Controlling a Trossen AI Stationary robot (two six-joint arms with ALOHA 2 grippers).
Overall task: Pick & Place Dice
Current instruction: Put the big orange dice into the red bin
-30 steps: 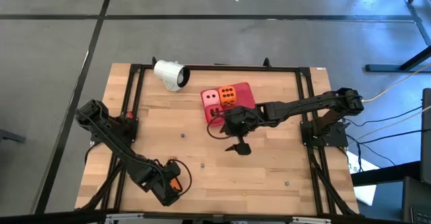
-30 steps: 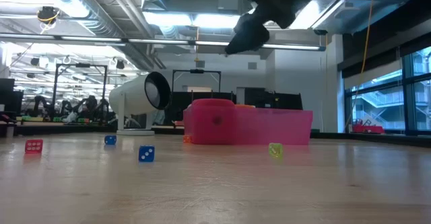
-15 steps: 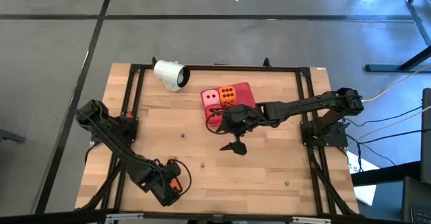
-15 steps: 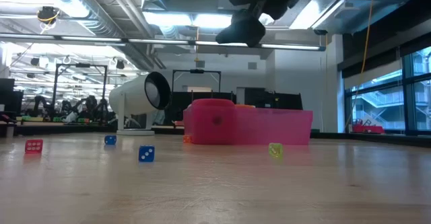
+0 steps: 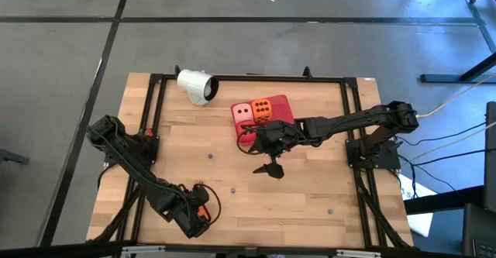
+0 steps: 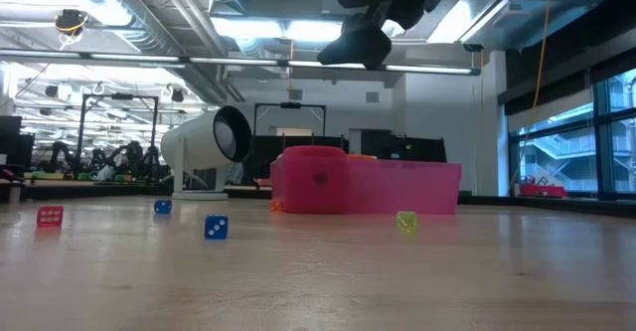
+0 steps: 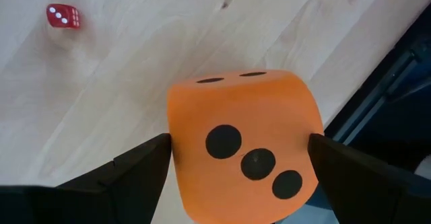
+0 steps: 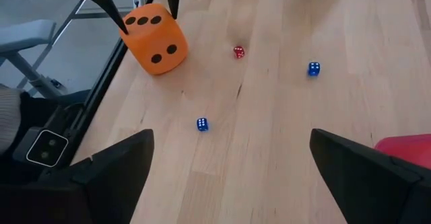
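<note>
Gripping an orange die (image 7: 242, 146), left jaws (right's spread, empty).

No words, brands, labels or written numbers can be read anywhere; the only number-like marks are pips on dice. The big orange die (image 7: 242, 146) shows three black pips in a diagonal on one face and two on the face next to it, and the small red die (image 7: 62, 16) on the wooden table (image 7: 135, 62) shows three white pips in a row on one face. Pips on some of the other dice are too small to count.
</note>
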